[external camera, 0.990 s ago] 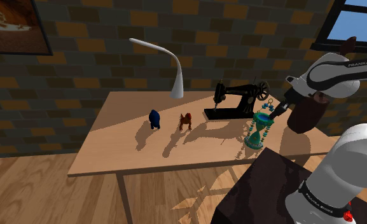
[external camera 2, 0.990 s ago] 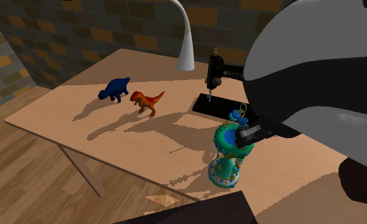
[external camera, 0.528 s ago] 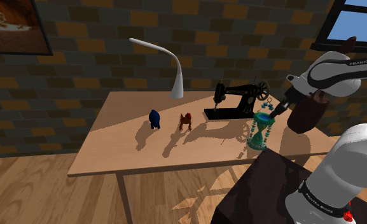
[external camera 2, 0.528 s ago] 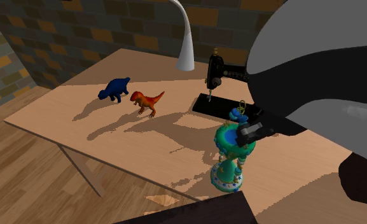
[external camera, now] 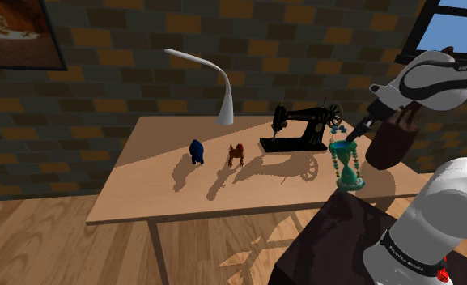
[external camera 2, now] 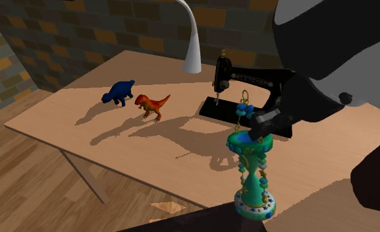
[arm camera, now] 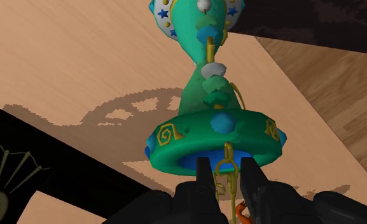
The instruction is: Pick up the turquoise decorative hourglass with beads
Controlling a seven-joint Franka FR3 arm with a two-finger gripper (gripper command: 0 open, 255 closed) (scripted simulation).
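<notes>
Table [external camera: 167, 190]: broad wooden top, its near edge running just in front of the sewing machine [external camera: 303, 129], with the dark stand [external camera: 337, 243] past that edge. The sewing machine is the one tall obstacle. White lamp [external camera: 220, 85] stands behind it, well apart. Hourglass [external camera 2: 251, 173] hangs upright just in front of the sewing machine on the stand side, its base apparently off the tabletop. Gripper [arm camera: 225, 167] is nearly closed, pinching the gold loop [arm camera: 227, 153] at the hourglass's top rim. Judged: grasp made, lift stage. Next calls for a slow, straight rise, since the thin hold may swing. Open air above. Blue dinosaur [external camera: 196, 151] and orange dinosaur [external camera: 237, 154] are far off.
</notes>
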